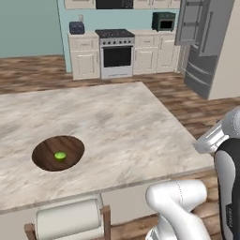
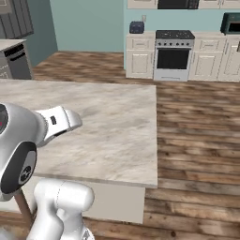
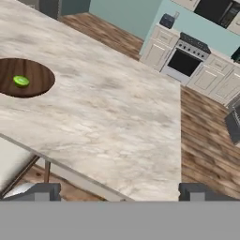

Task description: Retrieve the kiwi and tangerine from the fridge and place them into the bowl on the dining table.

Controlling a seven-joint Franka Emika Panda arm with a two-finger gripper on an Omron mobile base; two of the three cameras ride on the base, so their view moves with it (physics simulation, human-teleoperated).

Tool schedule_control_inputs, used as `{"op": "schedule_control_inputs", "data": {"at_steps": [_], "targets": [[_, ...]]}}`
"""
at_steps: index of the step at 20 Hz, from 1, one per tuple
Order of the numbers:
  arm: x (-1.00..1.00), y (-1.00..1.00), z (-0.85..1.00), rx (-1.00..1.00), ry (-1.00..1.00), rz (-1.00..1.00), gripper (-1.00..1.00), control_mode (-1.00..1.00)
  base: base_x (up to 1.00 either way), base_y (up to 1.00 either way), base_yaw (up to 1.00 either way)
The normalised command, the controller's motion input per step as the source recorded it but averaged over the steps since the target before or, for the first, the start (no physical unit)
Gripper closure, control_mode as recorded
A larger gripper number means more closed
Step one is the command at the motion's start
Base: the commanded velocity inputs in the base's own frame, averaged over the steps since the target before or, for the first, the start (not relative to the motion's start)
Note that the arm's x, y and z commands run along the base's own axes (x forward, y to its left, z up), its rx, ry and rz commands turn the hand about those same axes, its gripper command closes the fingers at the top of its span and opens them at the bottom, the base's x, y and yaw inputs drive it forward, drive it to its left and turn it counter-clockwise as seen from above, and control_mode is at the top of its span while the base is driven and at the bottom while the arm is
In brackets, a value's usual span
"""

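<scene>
Your gripper (image 3: 119, 193) jaws stand spread wide, holding nothing. The kiwi (image 1: 60, 155) already lies in the bowl (image 1: 44, 154) on the dining table (image 1: 126, 126). Expect the tangerine to be light, round and prone to roll: pinch across its middle, gently.

Glossy white rounded arm (image 1: 180, 199) segments, dark joint bands (faint grey lettering).

Walls (image 1: 28, 23): teal. Floor (image 2: 197, 122): brown wood planks. Far wall: cream cabinets (image 1: 84, 56) flanking a steel stove (image 1: 116, 52); toaster (image 1: 77, 28) on the counter left of it, dark oven (image 1: 163, 21) to its right. Wooden chair (image 1: 70, 219), white-cushioned, nearest the camera.
</scene>
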Motion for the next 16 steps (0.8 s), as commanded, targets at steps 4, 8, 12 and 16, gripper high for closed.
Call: {"op": "schedule_control_inputs", "data": {"at_steps": [4,8,12,16], "targets": [[0.0,0.0,0.0,0.0,0.0,0.0,-1.0,1.0,-0.91,-0.42,-0.11],[0.0,0.0,0.0,0.0,0.0,0.0,-1.0,1.0,-0.3,-0.7,-0.14],[0.0,0.0,0.0,0.0,0.0,0.0,-1.0,1.0,0.0,-0.98,-0.1],[0.0,0.0,0.0,0.0,0.0,0.0,-1.0,1.0,0.2,-1.0,-0.09]]}}
